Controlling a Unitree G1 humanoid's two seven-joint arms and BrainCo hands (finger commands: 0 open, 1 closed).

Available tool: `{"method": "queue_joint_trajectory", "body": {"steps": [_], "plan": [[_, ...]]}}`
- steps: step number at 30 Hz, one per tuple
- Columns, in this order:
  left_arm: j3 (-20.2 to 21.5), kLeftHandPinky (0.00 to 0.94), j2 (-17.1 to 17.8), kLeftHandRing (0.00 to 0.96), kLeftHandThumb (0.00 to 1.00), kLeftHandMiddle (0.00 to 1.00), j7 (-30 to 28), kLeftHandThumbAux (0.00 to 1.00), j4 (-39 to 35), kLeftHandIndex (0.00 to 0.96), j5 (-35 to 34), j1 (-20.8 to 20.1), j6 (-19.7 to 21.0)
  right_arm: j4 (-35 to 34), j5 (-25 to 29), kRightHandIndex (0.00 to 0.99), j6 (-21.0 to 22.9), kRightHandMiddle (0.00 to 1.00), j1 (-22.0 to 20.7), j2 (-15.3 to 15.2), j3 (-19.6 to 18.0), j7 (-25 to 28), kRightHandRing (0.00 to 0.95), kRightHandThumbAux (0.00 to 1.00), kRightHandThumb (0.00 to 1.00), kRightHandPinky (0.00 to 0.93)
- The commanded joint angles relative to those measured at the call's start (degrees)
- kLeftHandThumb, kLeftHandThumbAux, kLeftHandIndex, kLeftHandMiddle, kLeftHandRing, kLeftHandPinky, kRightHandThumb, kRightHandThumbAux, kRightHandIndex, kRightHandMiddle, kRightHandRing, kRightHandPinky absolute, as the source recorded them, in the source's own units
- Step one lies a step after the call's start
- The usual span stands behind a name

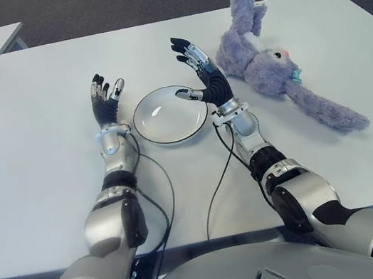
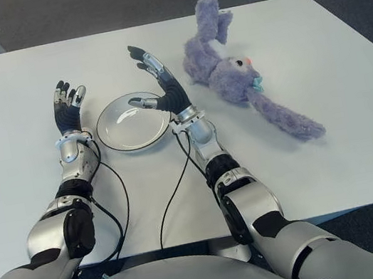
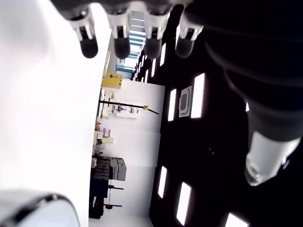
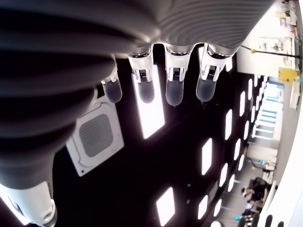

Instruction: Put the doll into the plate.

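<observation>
Both forearms reach forward side by side from the near edge, palms turned inward toward each other. The left hand (image 1: 106, 99) stands upright, its fingers (image 3: 121, 40) straight and close together, holding nothing. The right hand (image 1: 200, 72) reaches a little farther, tilted left, its fingers (image 4: 173, 82) extended and thumb spread sideways, also empty.

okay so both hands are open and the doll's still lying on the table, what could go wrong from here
The doll has long floppy limbs; one long limb trails far toward the table's right edge, so a grab at the body may leave parts hanging outside the small plate.

The right hand shows between plate and doll, so swinging the doll across could knock the plate.

The left hand shows just left of the plate and could get bumped.
</observation>
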Motion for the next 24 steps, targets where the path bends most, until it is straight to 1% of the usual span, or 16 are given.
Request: {"method": "queue_joint_trajectory", "body": {"steps": [1, 3, 5, 7, 8, 9, 11, 12, 13, 18, 20, 21, 22, 24], "plan": [[1.7, 0.000, -3.5, 0.000, 0.000, 0.000, -0.1, 0.645, 11.9, 0.000, -1.6, 17.2, 0.8, -1.6, 1.4, 0.074, -2.9, 0.083, 3.2, 3.6, -0.3, -1.4, 0.065, 0.628, 0.084, 0.082], [1.6, 0.000, -3.5, 0.000, 0.000, 0.000, 0.0, 0.640, 11.9, 0.000, -1.5, 17.2, 0.9, 0.5, -0.7, 0.074, -2.3, 0.087, 1.1, 1.9, -1.5, -4.5, 0.068, 0.612, 0.076, 0.087], [1.4, 0.000, -3.5, 0.000, 0.000, 0.000, 0.2, 0.639, 11.9, 0.000, -1.3, 17.2, 1.0, 4.2, -3.1, 0.072, -0.4, 0.085, -2.5, -0.8, -2.5, -8.4, 0.067, 0.598, 0.069, 0.085], [1.3, 0.003, -3.5, 0.000, 0.000, 0.000, 0.4, 0.644, 12.0, 0.000, -1.1, 17.2, 1.1, 7.1, -6.6, 0.069, 2.3, 0.078, -5.8, -3.5, -2.2, -13.6, 0.062, 0.584, 0.068, 0.072], [1.3, 0.003, -3.5, 0.000, 0.000, 0.000, 0.5, 0.645, 12.0, 0.000, -1.1, 17.2, 1.2, 8.2, -8.1, 0.068, 3.6, 0.077, -6.9, -4.8, -1.8, -15.7, 0.060, 0.580, 0.069, 0.069], [1.3, 0.003, -3.5, 0.000, 0.000, 0.000, 0.5, 0.646, 12.0, 0.000, -1.1, 17.2, 1.2, 9.0, -9.2, 0.060, 4.4, 0.067, -7.6, -5.6, -1.5, -17.2, 0.051, 0.576, 0.074, 0.046], [1.3, 0.000, -3.4, 0.000, 0.000, 0.000, 0.6, 0.644, 12.0, 0.000, -1.1, 17.1, 1.3, 9.7, -11.3, 0.045, 5.3, 0.049, -8.2, -6.6, -0.7, -20.0, 0.033, 0.569, 0.092, 0.010], [1.2, 0.000, -3.4, 0.000, 0.000, 0.000, 0.6, 0.643, 12.0, 0.000, -1.1, 17.1, 1.3, 10.1, -12.9, 0.044, 6.0, 0.048, -8.6, -7.4, -0.1, -22.1, 0.031, 0.568, 0.094, 0.007], [1.2, 0.000, -3.4, 0.000, 0.000, 0.000, 0.6, 0.639, 12.0, 0.000, -1.0, 17.1, 1.3, 10.4, -14.1, 0.023, 6.5, 0.032, -8.9, -7.9, 0.3, -23.7, 0.016, 0.563, 0.117, 0.001], [1.1, 0.000, -3.3, 0.000, 0.000, 0.000, 0.6, 0.635, 12.0, 0.000, -1.0, 17.2, 1.2, 12.0, -17.7, 0.003, 7.8, 0.013, -10.0, -9.7, 1.8, -29.4, 0.000, 0.551, 0.146, 0.000], [1.1, 0.000, -3.2, 0.000, 0.000, 0.000, 0.4, 0.630, 12.1, 0.000, -1.0, 17.2, 1.2, 13.1, -20.4, 0.000, 9.6, 0.002, -10.8, -11.2, 3.0, -33.5, 0.000, 0.532, 0.160, 0.000], [1.1, 0.000, -3.2, 0.000, 0.000, 0.000, 0.3, 0.630, 12.1, 0.000, -1.0, 17.1, 1.2, 13.5, -21.3, 0.000, 10.0, 0.000, -11.1, -11.6, 3.4, -34.8, 0.000, 0.529, 0.163, 0.000], [1.1, 0.000, -3.2, 0.000, 0.000, 0.000, 0.3, 0.625, 12.1, 0.000, -1.0, 17.1, 1.3, 13.8, -22.1, 0.000, 10.6, 0.000, -11.4, -11.9, 3.8, -35.9, 0.000, 0.520, 0.186, 0.000], [1.2, 0.000, -3.1, 0.000, 0.000, 0.000, 0.2, 0.624, 12.2, 0.000, -1.0, 17.1, 1.3, 14.5, -23.4, 0.000, 11.6, 0.000, -12.0, -12.3, 4.7, -37.7, 0.000, 0.517, 0.173, 0.000]]}}
